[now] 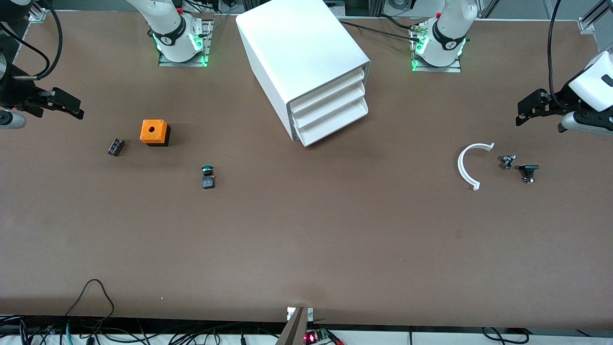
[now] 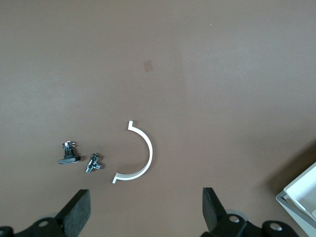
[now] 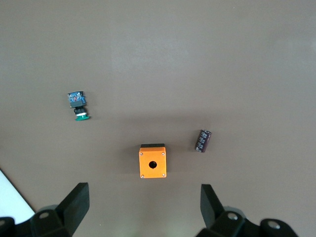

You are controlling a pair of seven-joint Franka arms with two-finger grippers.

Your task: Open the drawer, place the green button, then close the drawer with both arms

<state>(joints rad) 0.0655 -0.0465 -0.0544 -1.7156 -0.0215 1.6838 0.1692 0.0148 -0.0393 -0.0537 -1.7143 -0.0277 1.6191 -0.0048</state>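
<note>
Front view: my cabinet stands on the tabletop, its lowest drawer shut. The button lies nearer the camera, toward my right arm's end, beside the orange box.
Left wrist view: my left pincer hangs open and empty over a white curved strip.
Right wrist view: my right pincer hangs open and empty above the orange box; the button lies apart from it.

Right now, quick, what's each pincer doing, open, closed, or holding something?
Left pincer: open, holding nothing, up over the table above the white curved piece.
Right pincer: open, holding nothing, up over the table above the orange box.
</note>
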